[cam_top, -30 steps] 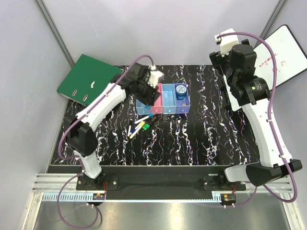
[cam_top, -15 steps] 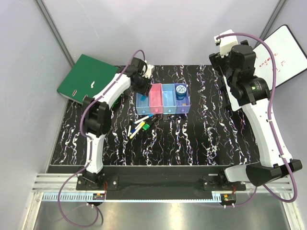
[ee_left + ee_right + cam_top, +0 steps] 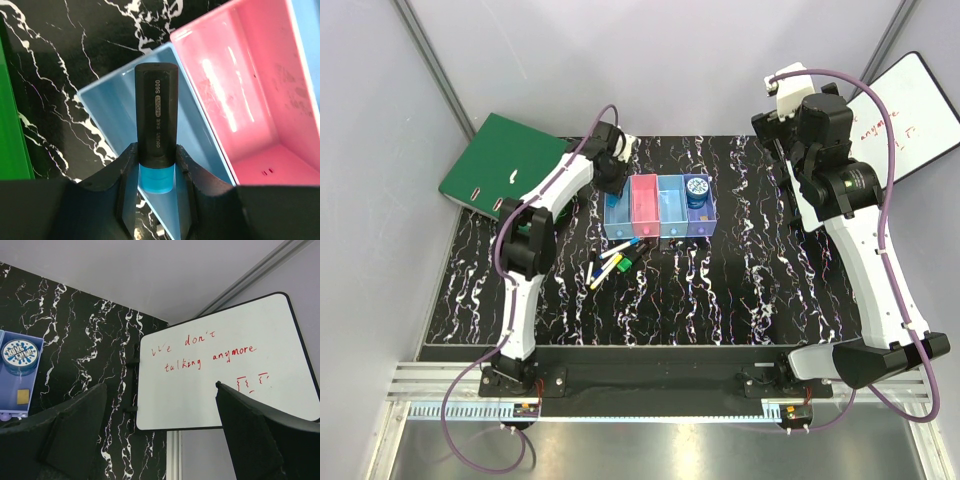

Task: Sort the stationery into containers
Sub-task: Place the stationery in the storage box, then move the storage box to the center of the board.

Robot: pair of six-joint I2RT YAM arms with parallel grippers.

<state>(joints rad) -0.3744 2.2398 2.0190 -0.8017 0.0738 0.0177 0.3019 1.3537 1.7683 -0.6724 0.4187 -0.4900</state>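
Currently, your left gripper (image 3: 156, 157) clamps a black-capped blue highlighter (image 3: 156, 105) over the end light blue bin (image 3: 107, 100), beside the pink bin (image 3: 250, 100). Your right gripper (image 3: 157, 390) hangs well away, jaws spread wide. Blue tin (image 3: 697, 190) sits in the purple bin (image 3: 701, 224); loose pens (image 3: 613, 262) lie on the table (image 3: 740, 290) nearby.

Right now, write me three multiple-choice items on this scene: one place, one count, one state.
1. The round blue tin sits in: A) the pink bin B) the green binder C) the purple bin.
2. Bins in the joined row: A) four B) three C) six.
3. The left pincer is: A) open, empty B) shut on the black marker C) out of view.
Answers: 1 C, the tin stands in the rightmost, purple bin; 2 A, four compartments show from above; 3 B, it clamps the marker's blue end.
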